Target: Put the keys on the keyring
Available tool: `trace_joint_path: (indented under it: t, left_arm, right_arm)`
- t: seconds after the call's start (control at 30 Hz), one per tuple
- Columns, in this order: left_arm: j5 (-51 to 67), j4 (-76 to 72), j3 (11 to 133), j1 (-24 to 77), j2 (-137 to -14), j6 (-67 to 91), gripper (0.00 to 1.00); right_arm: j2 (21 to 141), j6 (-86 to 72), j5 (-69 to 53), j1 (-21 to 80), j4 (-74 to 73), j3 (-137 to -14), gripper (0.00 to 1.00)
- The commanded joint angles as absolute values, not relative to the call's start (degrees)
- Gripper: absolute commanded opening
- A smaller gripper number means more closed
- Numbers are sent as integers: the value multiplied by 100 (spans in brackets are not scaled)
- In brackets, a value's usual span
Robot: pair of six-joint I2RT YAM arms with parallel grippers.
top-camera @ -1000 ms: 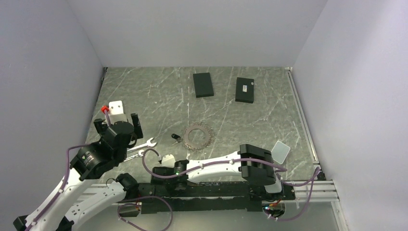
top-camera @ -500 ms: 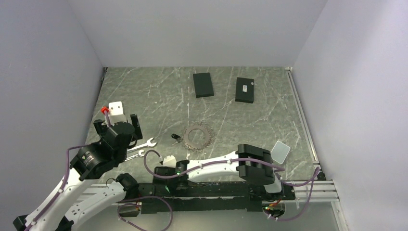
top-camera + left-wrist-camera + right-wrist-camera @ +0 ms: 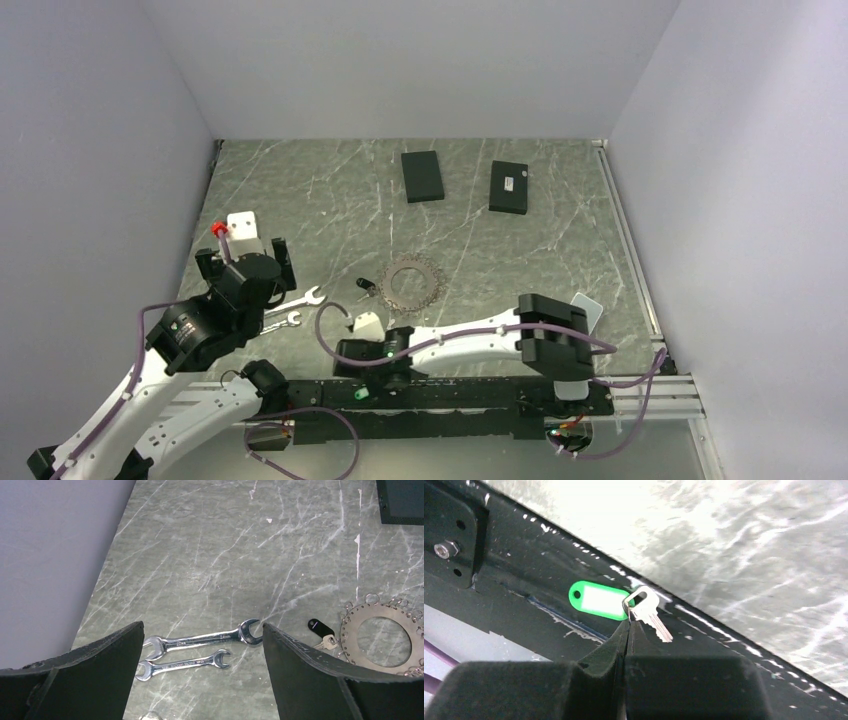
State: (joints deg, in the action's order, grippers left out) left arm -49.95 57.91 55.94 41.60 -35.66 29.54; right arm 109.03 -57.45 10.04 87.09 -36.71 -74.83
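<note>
Right wrist view: right gripper (image 3: 628, 625) jaws clenched, tips apparently pinching the loop of a silver key (image 3: 649, 611) with green tag (image 3: 596, 600), over the black base rail (image 3: 524, 580) at the table's near edge. Well apart, the keyring (image 3: 411, 283) lies flat mid-table, with a black-tagged key (image 3: 320, 628) just beside it. Left gripper (image 3: 202, 630) gapes wide, holding nothing. The silver key is likely light, stiff and slick, and the tag will dangle, so grip the head. The keyring looks rigid and heavier; take it by the toothed rim.

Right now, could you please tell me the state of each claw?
Left claw: open, holding nothing.
Right claw: closed on the key with the green tag.
</note>
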Motion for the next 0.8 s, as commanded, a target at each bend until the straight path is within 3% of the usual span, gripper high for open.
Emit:
trace_joint_path:
  t: [0.0,0.23,0.47,0.77]
  left_arm:
    - [-5075,5665,5766,4185,-3522,2928,93]
    - [-4715,5442,5708,4189,-3591,2692,93]
    - [-2756,4307,5233,4199,-4091,1743,92]
    - [-703,3775,5486,4181,-6466,2290,66]
  right_arm:
    - [10308,-5709,1582,8506,-3537,-7226,0]
    - [9747,-5380,2026,8180,-3760,-6888,0]
    - [8406,-4590,2120,7099,-3722,-5819,0]
    - [6860,-3852,2621,6389,-3559,-4787,0]
